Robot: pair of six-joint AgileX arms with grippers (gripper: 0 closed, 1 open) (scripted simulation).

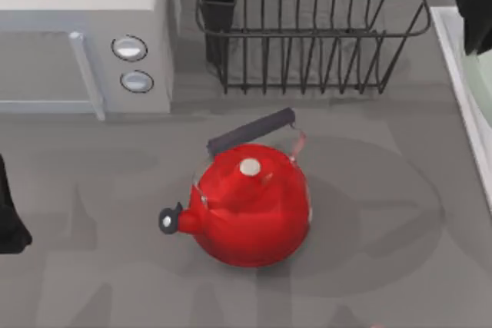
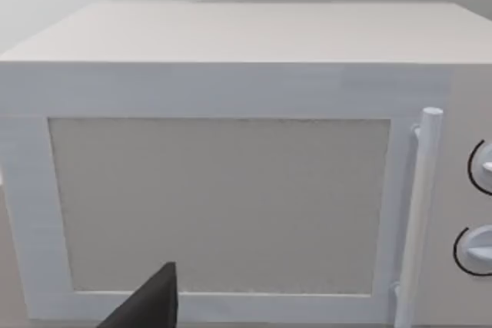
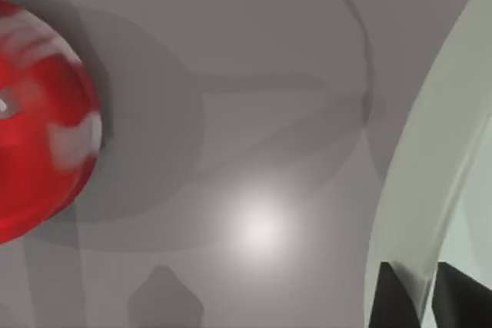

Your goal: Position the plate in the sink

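A glossy red round kettle (image 1: 250, 209) with a dark bar handle, a pale lid knob and a black spout cap is sitting near the middle of the flat grey countertop (image 1: 384, 266), well apart from the right edge. A black wire dish rack (image 1: 307, 28) with a dark cutlery cup at its corner is standing along the far edge, and a pale grey box microwave (image 1: 84, 28) with two round dials and a vertical bar handle is occupying the far left corner. The light grey-white rectangular sink (image 1: 461, 74) is lying along the right edge of the countertop, cut off by the frame so that little more than its raised rim is showing. The pale mint-green flat round plate (image 3: 419, 190) is hanging edge-on over that rim, at the sink side of the countertop, with a pale green patch showing beside the rim in the top view. The right gripper (image 3: 419, 297) is closing its dark fingers (image 3: 392, 297) on the plate's rim, one on each face; the arm is reaching in over the far right corner, mostly cut off. The left gripper (image 2: 150, 305) is parking at the left edge, facing the microwave door; whether its fingers are open or closed cannot be told. Soft shadows are crossing the countertop around the kettle.
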